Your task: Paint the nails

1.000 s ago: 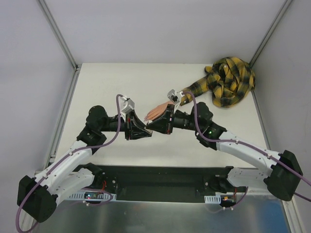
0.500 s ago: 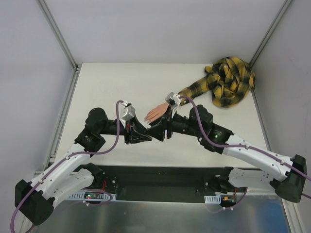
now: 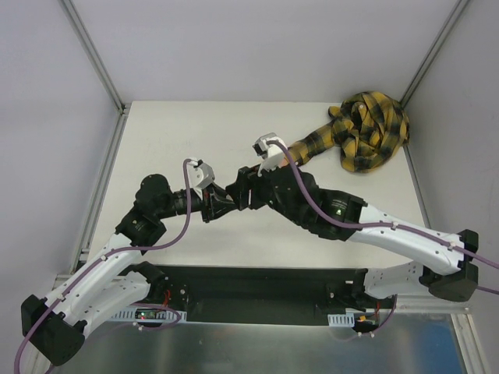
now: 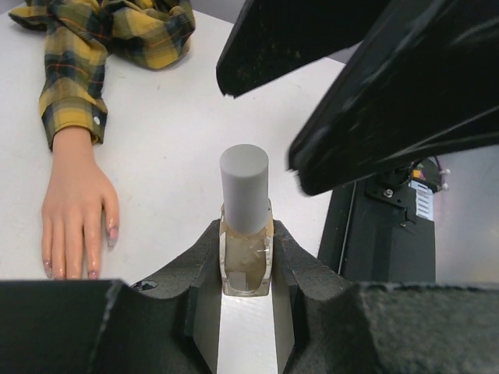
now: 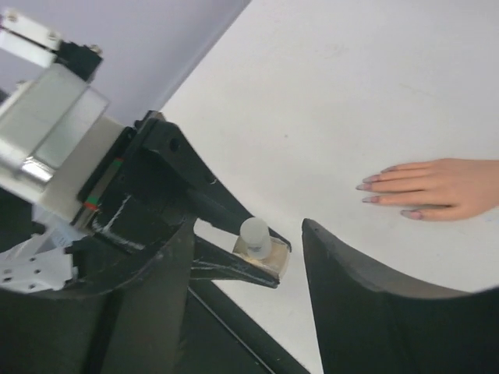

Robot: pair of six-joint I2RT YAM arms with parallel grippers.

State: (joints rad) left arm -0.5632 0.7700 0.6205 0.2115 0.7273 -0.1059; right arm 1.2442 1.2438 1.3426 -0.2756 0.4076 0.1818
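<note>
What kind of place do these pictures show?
Probably a robot test cell in a laboratory: a white table boxed in by plain grey walls and metal posts, a left arm and right arm bolted at its near edge, and a mannequin hand as a prop.

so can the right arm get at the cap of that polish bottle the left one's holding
Probably yes. The grey cap sticks up clear of the left jaws, which clamp only the nail polish bottle, and the right jaws stand open just beside it with nothing between.
</note>
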